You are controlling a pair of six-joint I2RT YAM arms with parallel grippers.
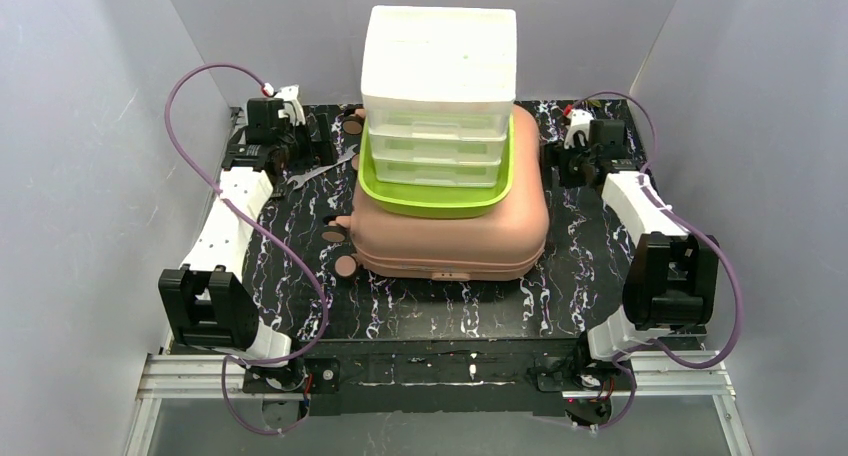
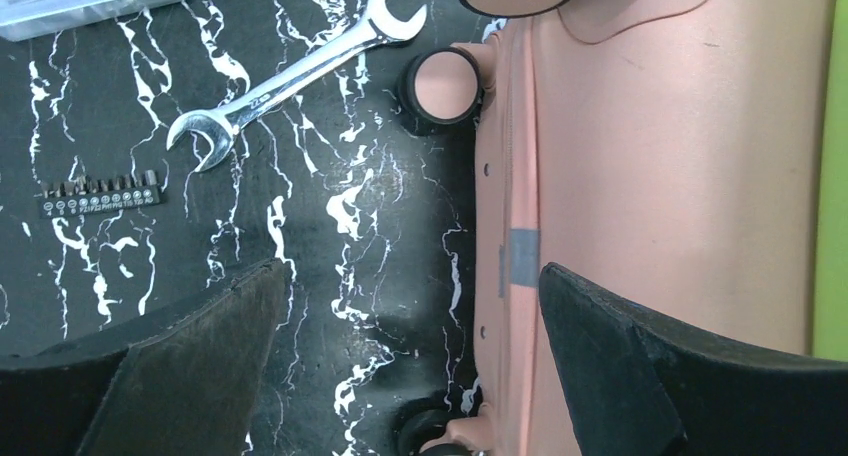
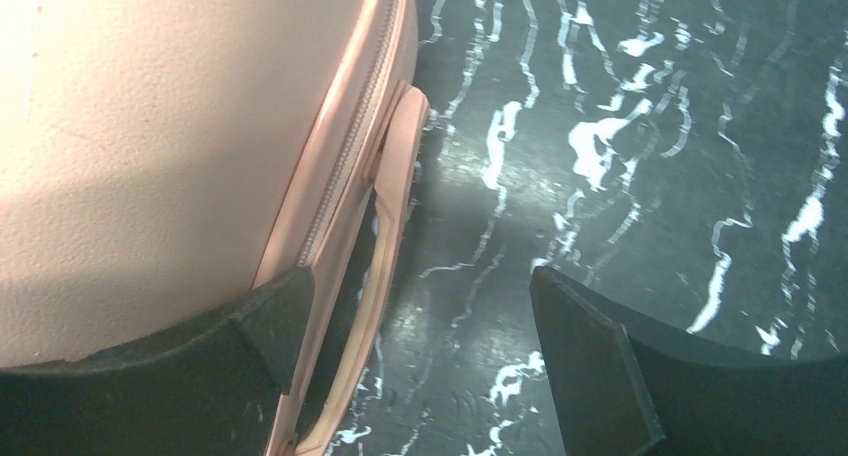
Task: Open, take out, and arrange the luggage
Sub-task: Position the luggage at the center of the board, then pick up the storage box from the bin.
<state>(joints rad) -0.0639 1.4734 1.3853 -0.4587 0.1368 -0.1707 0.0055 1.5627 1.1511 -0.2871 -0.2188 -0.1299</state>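
The right fingers (image 3: 250, 346) stand wide apart with nothing between them, one over the shell of the luggage (image 3: 150, 126), the other over bare counter (image 3: 650, 126). They straddle its side handle (image 3: 392, 196), likely lining up a pull. The left fingers (image 2: 190, 366) are fully spread and empty too, bracketing the wheel (image 2: 442, 88) edge, perhaps to steady it. The luggage lies flat and closed mid-counter under a lime-green tray (image 1: 440, 204) carrying a white drawer organizer (image 1: 440, 66), a stack that looks bound to block the lid. A wrench (image 2: 300, 71) and bit holder (image 2: 100, 194) lie beside it. No zip pull shows, and the far side is hidden
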